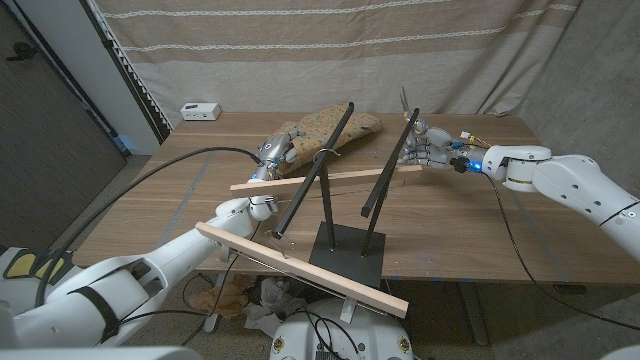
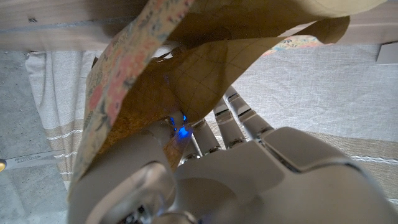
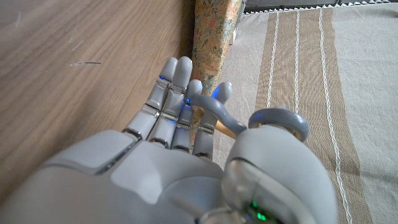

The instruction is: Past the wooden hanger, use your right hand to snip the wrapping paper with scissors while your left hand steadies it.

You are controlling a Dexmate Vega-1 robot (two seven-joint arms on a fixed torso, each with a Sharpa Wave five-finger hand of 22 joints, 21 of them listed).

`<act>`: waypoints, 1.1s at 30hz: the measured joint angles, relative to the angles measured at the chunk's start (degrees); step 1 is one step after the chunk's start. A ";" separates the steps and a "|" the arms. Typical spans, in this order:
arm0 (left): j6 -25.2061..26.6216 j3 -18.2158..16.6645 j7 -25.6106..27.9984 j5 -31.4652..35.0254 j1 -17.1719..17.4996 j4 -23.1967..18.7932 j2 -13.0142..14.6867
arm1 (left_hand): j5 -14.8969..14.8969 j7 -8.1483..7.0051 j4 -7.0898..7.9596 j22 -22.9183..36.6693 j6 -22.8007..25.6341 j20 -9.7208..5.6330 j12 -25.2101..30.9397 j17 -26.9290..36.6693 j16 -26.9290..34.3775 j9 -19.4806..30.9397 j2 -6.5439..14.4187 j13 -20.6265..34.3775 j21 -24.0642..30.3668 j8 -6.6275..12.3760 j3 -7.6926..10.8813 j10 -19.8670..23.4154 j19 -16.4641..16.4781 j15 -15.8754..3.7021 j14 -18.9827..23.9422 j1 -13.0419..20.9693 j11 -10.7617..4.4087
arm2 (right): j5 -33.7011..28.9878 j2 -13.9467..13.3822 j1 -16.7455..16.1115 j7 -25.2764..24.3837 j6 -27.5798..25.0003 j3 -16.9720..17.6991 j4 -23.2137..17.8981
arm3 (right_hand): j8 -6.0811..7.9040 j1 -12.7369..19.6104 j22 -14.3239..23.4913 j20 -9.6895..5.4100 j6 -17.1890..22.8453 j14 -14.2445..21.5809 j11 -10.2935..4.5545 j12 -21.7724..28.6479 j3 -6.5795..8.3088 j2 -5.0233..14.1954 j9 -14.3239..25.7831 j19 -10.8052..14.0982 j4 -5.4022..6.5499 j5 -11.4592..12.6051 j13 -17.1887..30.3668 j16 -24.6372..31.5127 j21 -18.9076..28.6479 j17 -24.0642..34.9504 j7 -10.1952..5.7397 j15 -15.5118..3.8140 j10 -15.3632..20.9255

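Wrapping paper (image 2: 186, 68) gripped by left hand (image 2: 249, 174); right wrist view shows right hand (image 3: 186, 168) grasping scissors (image 3: 273, 121).

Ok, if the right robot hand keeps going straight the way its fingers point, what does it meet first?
Most likely the wrapping paper: the right robot hand, gripping the scissors, points at its edge just ahead. Depth is unclear, so the gap can't be judged.

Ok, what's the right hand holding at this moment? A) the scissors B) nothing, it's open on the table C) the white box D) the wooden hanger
A: in the right wrist view the right hand has its fingers through the grey loop handles of the scissors, and the head view shows the blades pointing up.
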 measured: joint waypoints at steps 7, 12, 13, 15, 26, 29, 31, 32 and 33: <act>-0.36 0.12 1.75 0.11 -0.95 1.09 -0.46 | 0.23 0.00 0.16 0.28 -0.01 0.00 -0.33 0.00 -0.46 0.64 0.00 0.00 0.23 0.36 0.16 -0.60 0.00 0.00 0.00 0.00 0.00 | -0.44 -0.42 0.45 2.01 -0.26 -0.55 0.52 | -0.01 -0.41 0.00 0.20 0.09 0.00 0.00 0.00 -0.29 0.06 -0.44 0.20 0.12 0.00 -0.75 -0.24 -0.43 -0.27 0.09 0.00 0.00; -1.69 0.54 3.11 0.18 -2.07 2.72 -1.27 | 0.36 0.01 0.18 0.28 -0.01 0.00 -0.33 0.00 -0.46 1.32 -0.01 0.26 0.23 0.78 0.19 -0.50 0.00 0.00 0.00 -0.01 0.08 | -0.90 -0.72 0.88 3.68 -0.36 -1.08 0.71 | -1.15 -0.49 0.00 0.20 0.50 0.00 0.00 0.00 -0.29 -0.02 -2.01 0.20 0.12 0.00 -2.58 -1.13 -0.43 -0.92 0.50 0.00 0.01; -1.83 0.64 3.21 0.20 -2.26 2.96 -1.38 | 0.36 0.01 0.18 0.28 -0.02 0.00 -0.19 0.00 -0.46 1.33 -0.01 0.26 0.23 0.79 0.19 -0.26 0.00 0.00 0.00 -0.01 0.09 | -1.02 -0.76 0.93 3.98 -0.36 -1.13 0.72 | -1.52 -0.49 0.00 0.21 0.50 0.00 0.01 0.00 -0.30 -0.02 -2.52 0.22 0.13 -0.18 -3.41 -1.42 -0.43 -1.15 0.50 0.00 0.00; -2.66 0.88 3.72 0.33 -2.68 3.45 -1.55 | 0.36 0.01 0.18 0.28 -0.02 0.00 -0.05 0.00 -0.46 1.49 -0.01 0.50 0.23 0.79 0.19 -0.18 0.00 0.00 0.00 -0.01 0.00 | -1.30 -1.02 1.18 4.75 -0.36 -1.43 0.78 | -2.14 -0.57 0.00 0.63 0.74 0.00 0.00 0.00 -0.54 -0.10 -3.37 0.38 0.37 -0.22 -4.60 -1.78 -0.43 -1.32 0.73 0.00 0.01; -4.42 1.39 4.55 1.22 -3.26 3.91 -1.19 | 0.36 0.02 0.18 0.27 -0.04 0.00 -0.05 0.00 -0.90 2.13 -0.01 0.52 0.23 1.38 0.19 -0.18 0.00 0.00 0.00 -0.01 0.00 | -2.26 -2.52 2.26 8.06 -0.37 -2.44 1.45 | -5.93 -1.53 -0.30 1.54 1.85 0.02 0.01 0.00 -1.75 -0.32 -8.37 0.91 0.75 -0.22 -8.97 -5.22 -0.43 -3.55 1.82 -0.02 0.01; -4.47 1.58 4.56 1.53 -3.20 3.18 -0.61 | 0.69 0.02 0.18 0.27 -0.04 0.00 -0.05 -0.01 -0.90 2.13 -0.01 0.77 0.22 1.39 0.18 -0.18 0.00 0.00 0.00 -0.01 0.00 | -3.18 -2.79 2.64 10.53 -0.14 -2.78 1.78 | -7.06 -1.54 -0.29 1.54 1.86 0.21 0.01 0.00 -2.00 -0.33 -9.73 0.91 0.88 -0.66 -10.23 -6.23 -0.43 -4.32 1.83 -0.20 0.01; -4.47 1.68 4.56 1.76 -3.03 2.93 -0.41 | 0.69 0.02 0.18 0.27 -0.04 0.00 -0.05 0.00 -0.90 2.34 -0.01 0.80 0.22 1.39 0.18 -0.18 0.00 0.00 0.00 -0.01 0.00 | -3.81 -3.05 3.08 11.85 0.13 -3.13 2.15 | -7.76 -1.62 -0.29 1.85 1.87 0.33 0.04 0.00 -2.11 -0.41 -10.48 1.22 1.00 -0.66 -10.97 -6.84 -0.43 -4.82 1.84 -0.32 0.04; -4.47 1.69 4.56 1.83 -3.00 2.87 -0.36 | 0.69 0.02 0.18 0.27 -0.04 0.00 -0.05 -0.01 -0.90 2.39 -0.01 0.80 0.23 1.39 0.18 -0.18 0.00 0.00 0.00 -0.01 0.00 | -3.89 -3.11 3.18 12.11 0.14 -3.23 2.26 | -8.00 -1.69 -0.29 1.85 1.95 0.35 0.40 0.00 -2.11 -0.48 -10.80 1.22 1.00 -0.66 -11.25 -7.13 -0.43 -4.99 1.92 -0.33 0.40; -4.47 1.70 4.56 1.92 -2.94 2.76 -0.28 | 0.69 0.02 0.17 0.27 -0.04 0.00 -0.05 -0.01 -0.90 2.39 -0.01 0.80 0.22 1.39 0.18 -0.18 0.00 0.00 0.00 -0.01 0.00 | -4.15 -3.22 3.40 12.74 0.19 -3.42 2.46 | -8.22 -1.69 -0.29 1.85 1.95 0.35 0.40 0.00 -2.11 -0.48 -11.07 1.22 1.00 -0.66 -11.46 -7.35 -0.43 -5.18 1.92 -0.33 0.40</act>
